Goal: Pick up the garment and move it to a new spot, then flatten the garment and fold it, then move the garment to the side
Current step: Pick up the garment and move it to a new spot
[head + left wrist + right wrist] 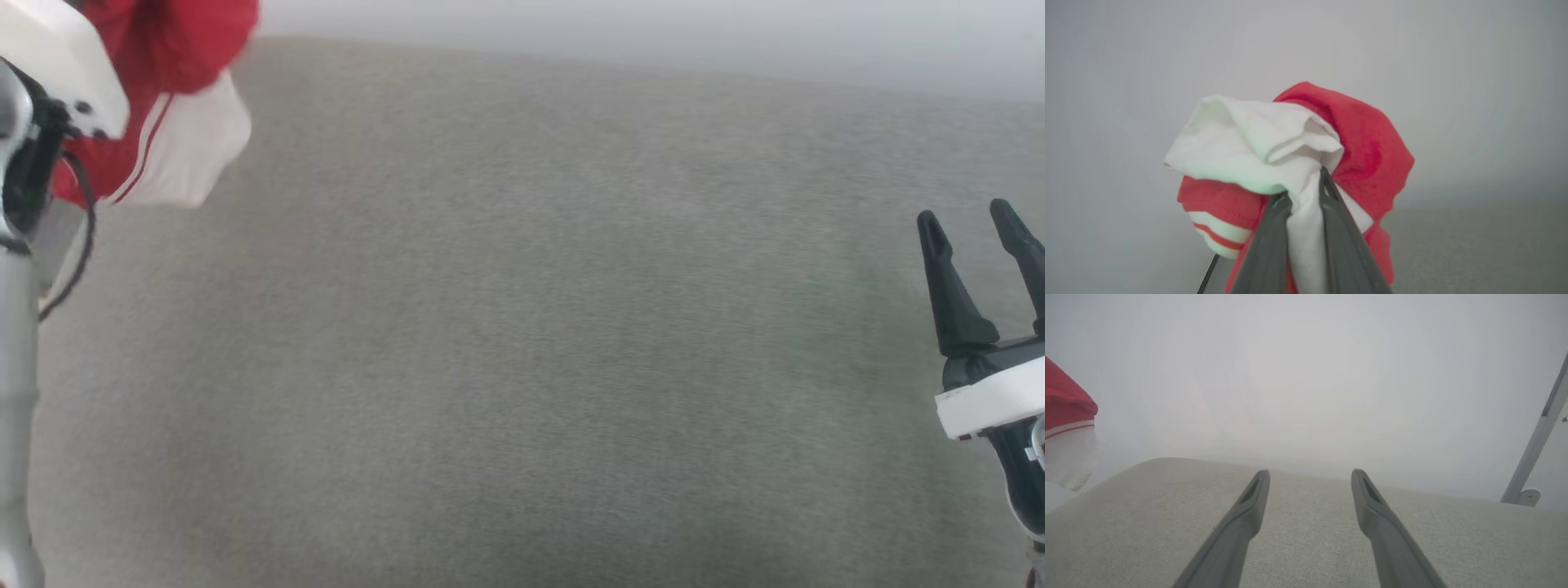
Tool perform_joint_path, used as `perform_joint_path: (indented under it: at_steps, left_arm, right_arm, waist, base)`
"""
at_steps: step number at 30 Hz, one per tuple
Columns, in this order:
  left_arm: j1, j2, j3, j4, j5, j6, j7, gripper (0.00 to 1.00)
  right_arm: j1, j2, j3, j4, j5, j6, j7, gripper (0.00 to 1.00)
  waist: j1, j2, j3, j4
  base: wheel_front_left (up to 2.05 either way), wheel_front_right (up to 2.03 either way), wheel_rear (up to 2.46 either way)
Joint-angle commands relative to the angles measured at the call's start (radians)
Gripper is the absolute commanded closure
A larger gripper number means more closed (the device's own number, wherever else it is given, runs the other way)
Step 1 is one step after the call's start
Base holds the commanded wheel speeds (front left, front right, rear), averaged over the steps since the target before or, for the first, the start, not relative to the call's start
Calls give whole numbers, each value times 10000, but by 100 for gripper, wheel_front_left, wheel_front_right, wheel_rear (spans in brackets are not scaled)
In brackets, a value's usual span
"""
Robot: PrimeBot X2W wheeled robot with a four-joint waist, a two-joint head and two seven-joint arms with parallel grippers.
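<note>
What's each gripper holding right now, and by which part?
The left gripper is shut on the garment, pinching bunched white fabric. The right gripper is open and empty.

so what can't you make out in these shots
T-shirt, head view: blurred, cut by the top edge, partly behind the left arm's white housing.
T-shirt's neckline and full shape, left wrist view: bunched up, folds hide them.
Left tool fingertips: buried in the fabric.
Grey bar, right wrist view: cut by the right edge; what it is, unclear.
</note>
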State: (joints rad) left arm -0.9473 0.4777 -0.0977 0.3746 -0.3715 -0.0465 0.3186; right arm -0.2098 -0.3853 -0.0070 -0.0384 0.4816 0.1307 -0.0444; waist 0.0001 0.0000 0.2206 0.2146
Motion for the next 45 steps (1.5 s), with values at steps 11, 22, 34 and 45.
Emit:
perform_joint_path:
  at_steps: [11, 22, 34, 45]
  left_arm:
    - [1875, 15, -550, -4926, -181, 848, 2746, 100]
    - [2757, -850, -1970, -5144, -397, 792, 3582, 100]
    - [4151, -1709, -3333, -3085, -813, 551, 3818, 100]
    - [4374, -2520, -4222, 68, -964, 78, 3578, 100]
  right_arm:
    - [79, 333, -710, 235, -83, 0, -429, 0]
    - [3, 665, -673, 795, 122, 0, -940, 0]
    - [18, 961, -90, 1775, 387, 0, -1540, 0]
    - [-377, 825, 590, 2392, 553, 0, -1728, 0]
  waist:
    - [-1, 0, -90, -1879]
    - [-1, 0, 531, -3559]
    - [-1, 0, 834, -4247]
    - [-1, 0, 719, -4069]
  base:
    - [0, 0, 0]
    - [0, 0, 0]
    - [0, 0, 0]
    - [0, 0, 0]
